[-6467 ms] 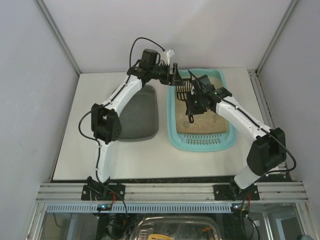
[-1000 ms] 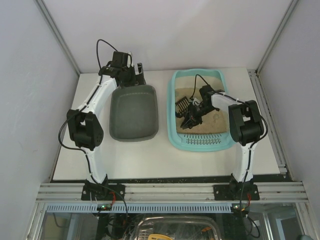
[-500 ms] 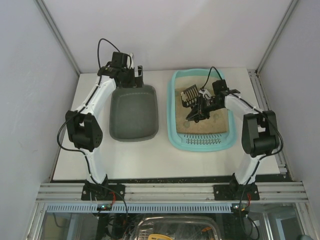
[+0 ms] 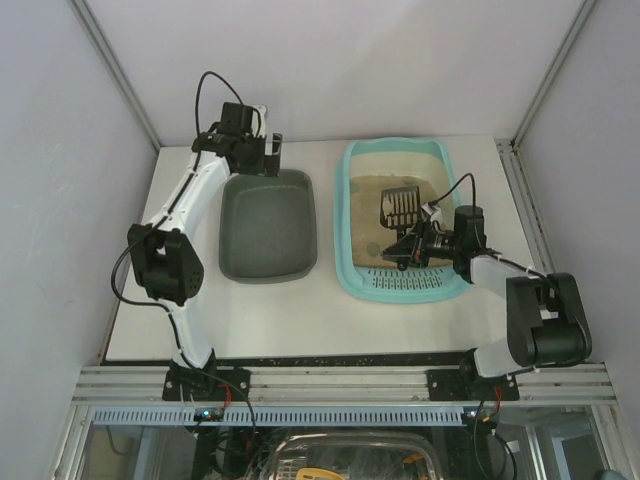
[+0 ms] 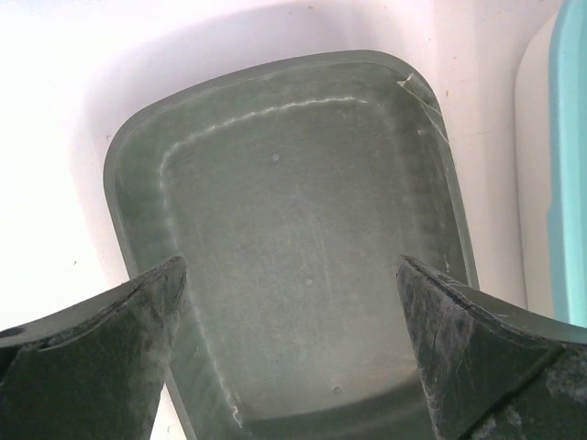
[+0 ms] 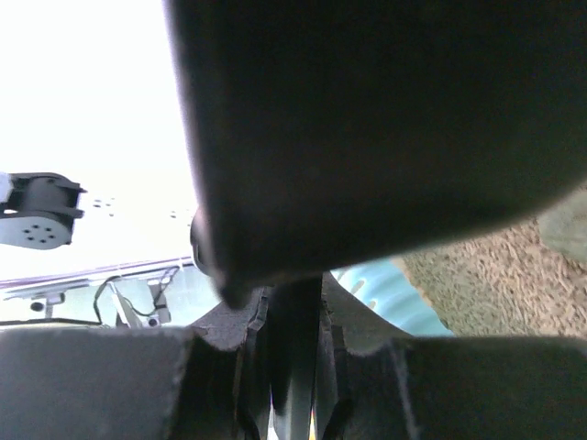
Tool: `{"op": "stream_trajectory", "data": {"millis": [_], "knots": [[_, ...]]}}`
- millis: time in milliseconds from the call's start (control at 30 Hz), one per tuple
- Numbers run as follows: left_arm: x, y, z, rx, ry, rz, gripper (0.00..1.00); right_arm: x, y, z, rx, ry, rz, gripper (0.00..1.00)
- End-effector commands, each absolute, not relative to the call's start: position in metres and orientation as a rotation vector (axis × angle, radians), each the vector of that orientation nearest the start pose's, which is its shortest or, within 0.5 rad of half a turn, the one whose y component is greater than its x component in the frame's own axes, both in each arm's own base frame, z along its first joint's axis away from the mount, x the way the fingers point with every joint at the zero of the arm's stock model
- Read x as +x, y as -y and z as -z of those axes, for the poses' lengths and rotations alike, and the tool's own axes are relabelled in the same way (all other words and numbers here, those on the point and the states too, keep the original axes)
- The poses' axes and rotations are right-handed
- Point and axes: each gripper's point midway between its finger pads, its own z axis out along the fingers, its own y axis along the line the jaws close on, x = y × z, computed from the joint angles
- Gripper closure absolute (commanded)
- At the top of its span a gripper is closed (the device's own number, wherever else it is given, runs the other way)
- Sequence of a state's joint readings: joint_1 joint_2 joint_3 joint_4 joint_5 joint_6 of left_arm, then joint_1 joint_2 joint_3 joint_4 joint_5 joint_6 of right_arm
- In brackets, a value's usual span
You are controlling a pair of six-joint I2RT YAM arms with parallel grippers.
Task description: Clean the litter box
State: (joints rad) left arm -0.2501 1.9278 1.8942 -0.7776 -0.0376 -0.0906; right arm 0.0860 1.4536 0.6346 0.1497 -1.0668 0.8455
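Gripping scoop (image 4: 398, 205) in right claw (image 4: 410, 246), now pulled nearer slotted end of litter box (image 4: 344, 235). Holding left claw (image 4: 268, 152) spread wide over grey tray (image 4: 265, 235). Likely mid-sift, dumping pending.
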Motion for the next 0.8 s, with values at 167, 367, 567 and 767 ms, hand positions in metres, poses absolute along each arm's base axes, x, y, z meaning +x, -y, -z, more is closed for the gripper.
{"op": "stream_trajectory", "data": {"millis": [167,367,567,767], "knots": [[0.481,0.112,-0.240,0.183,-2.299,0.101,0.00,0.294,-0.194,-0.226,-0.022,-1.864,-1.875,1.00],[0.470,0.120,-0.240,0.259,-2.316,0.179,0.00,0.287,-0.183,-0.225,0.012,-1.856,-1.921,1.00],[0.466,0.119,-0.233,0.255,-2.331,0.176,0.00,0.281,-0.191,-0.219,-0.004,-1.903,-1.949,1.00],[0.463,0.121,-0.232,0.275,-2.334,0.186,0.00,0.273,-0.215,-0.212,-0.087,-1.995,-1.970,1.00]]}}
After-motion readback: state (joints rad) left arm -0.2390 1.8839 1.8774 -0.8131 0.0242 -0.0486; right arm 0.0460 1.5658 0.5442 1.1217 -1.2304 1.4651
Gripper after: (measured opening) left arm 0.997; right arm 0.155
